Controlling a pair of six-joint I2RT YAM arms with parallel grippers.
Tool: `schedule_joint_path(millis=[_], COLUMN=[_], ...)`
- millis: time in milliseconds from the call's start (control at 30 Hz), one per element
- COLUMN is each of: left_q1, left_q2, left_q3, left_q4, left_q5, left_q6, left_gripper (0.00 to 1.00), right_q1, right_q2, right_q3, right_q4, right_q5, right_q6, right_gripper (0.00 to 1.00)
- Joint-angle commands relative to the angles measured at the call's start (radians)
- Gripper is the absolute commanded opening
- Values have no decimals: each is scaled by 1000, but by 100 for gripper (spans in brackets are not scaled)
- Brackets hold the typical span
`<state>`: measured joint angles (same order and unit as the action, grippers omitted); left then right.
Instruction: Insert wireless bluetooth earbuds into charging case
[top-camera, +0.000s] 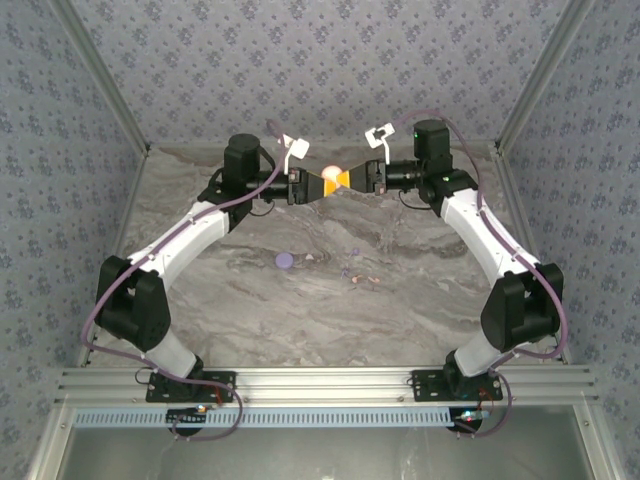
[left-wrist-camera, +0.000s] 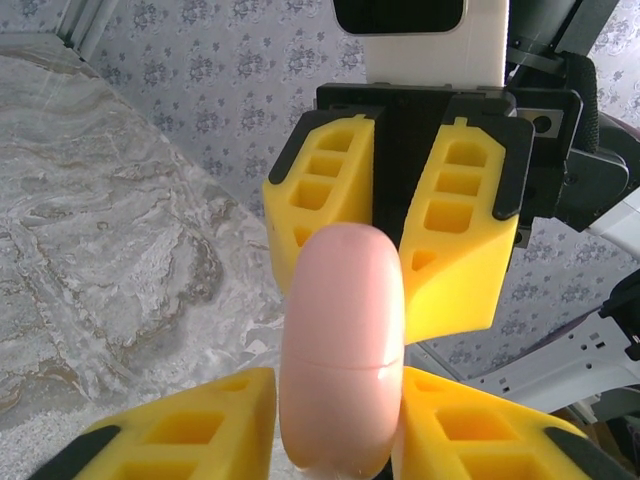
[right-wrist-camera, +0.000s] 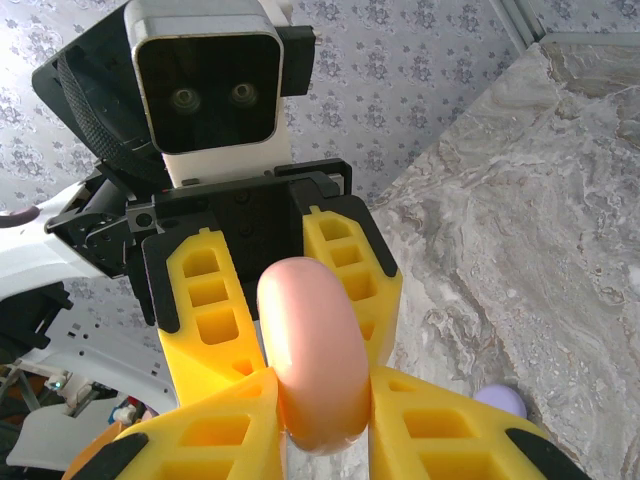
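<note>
The charging case (top-camera: 331, 174) is a smooth pink oval with its lid closed, held in the air above the back middle of the table. My left gripper (top-camera: 323, 185) is shut on it from the left and my right gripper (top-camera: 347, 180) from the right, fingertips facing each other. In the left wrist view the case (left-wrist-camera: 345, 340) stands between my left gripper (left-wrist-camera: 340, 435), its seam showing. In the right wrist view the case (right-wrist-camera: 312, 340) sits between my right gripper (right-wrist-camera: 325, 435). The earbuds (top-camera: 349, 272) lie as tiny lilac and pinkish specks on the table's middle, well in front of both grippers.
A round lilac disc (top-camera: 284, 261) lies on the grey marbled table (top-camera: 250, 330) left of the earbuds, with a small white fleck (top-camera: 308, 258) beside it. The disc (right-wrist-camera: 500, 402) also peeks past my right finger. Patterned walls and metal posts enclose the table on three sides.
</note>
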<state>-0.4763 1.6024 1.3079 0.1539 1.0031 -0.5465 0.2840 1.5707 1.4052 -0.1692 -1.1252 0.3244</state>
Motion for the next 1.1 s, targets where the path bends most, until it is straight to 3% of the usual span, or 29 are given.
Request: schedule_joint_path(millis=[0,267,467,833,967,1067], left_q1=[-6,-13,-19,-24,-24,-25], left_q2=[-19,-9,-15,-21,-24,-25], left_q3=[25,34,39,37,33,33], left_q4=[22,3,-33,-85,-88,-94], left_q5=[5,-6,2,3,0,-1], left_q6=[2,12,51,91,94,98], left_gripper=[29,15,15,14,15,14], right_q1=[8,22,22,21,20,20], right_q2=[-21,-17,-31,-38,-38,-38], right_q3=[7,26,25,44,47,46], right_q4=[-27,-97,-103,-105,-104,-113], right_q5=[-31,-26,0,11,9,8], right_q6=[-28,-78,-82,-77,-77,-82], right_gripper=[23,25,35,39,38,31])
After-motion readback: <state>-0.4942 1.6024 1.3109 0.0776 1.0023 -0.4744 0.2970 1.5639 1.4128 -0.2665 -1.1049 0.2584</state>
